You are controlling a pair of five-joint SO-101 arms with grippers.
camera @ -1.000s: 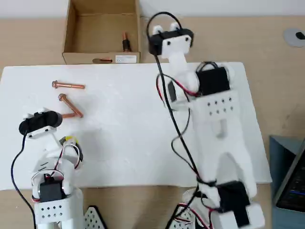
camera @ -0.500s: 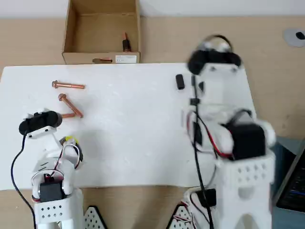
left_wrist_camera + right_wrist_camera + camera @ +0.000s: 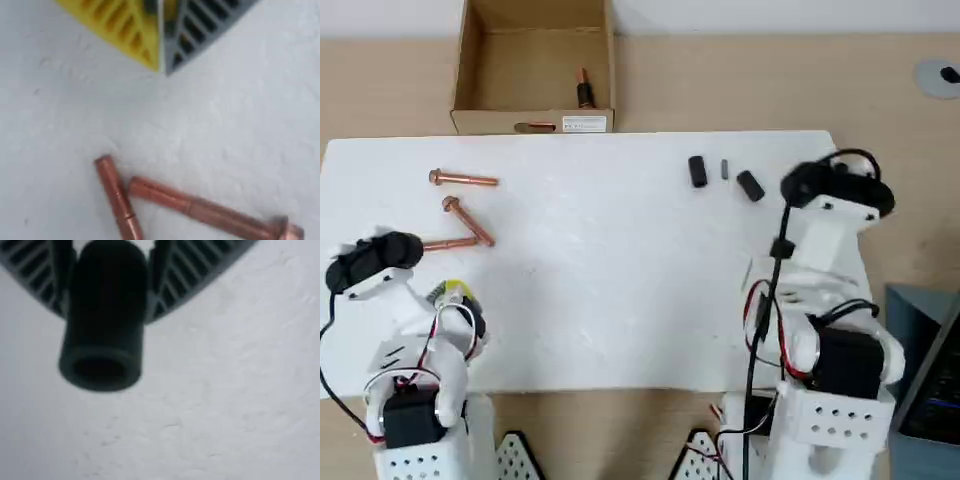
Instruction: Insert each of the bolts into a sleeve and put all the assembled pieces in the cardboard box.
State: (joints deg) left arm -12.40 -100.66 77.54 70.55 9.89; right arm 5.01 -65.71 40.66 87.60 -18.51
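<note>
My left gripper [image 3: 161, 67] is shut on nothing, its yellow and grey tips meeting, and it hangs low over the white worktop [image 3: 590, 280]. Just ahead of the tips the near bolt [image 3: 116, 192] and the flanged bolt [image 3: 210, 210] lie at an angle to each other. I judge it is waiting there so a bolt is one short reach away. The third bolt [image 3: 463, 179] is farther ahead. Well beyond it and to the right, the cardboard box [image 3: 460, 70] already holds one assembled piece [image 3: 584, 90].

Two loose sleeves [image 3: 697, 171] [image 3: 750, 185] lie just left of my right gripper [image 3: 109, 315]. That gripper clamps the black sleeve [image 3: 102, 355] by its body. The bore end sticks out past the tips, so I reckon a bolt can enter it.
</note>
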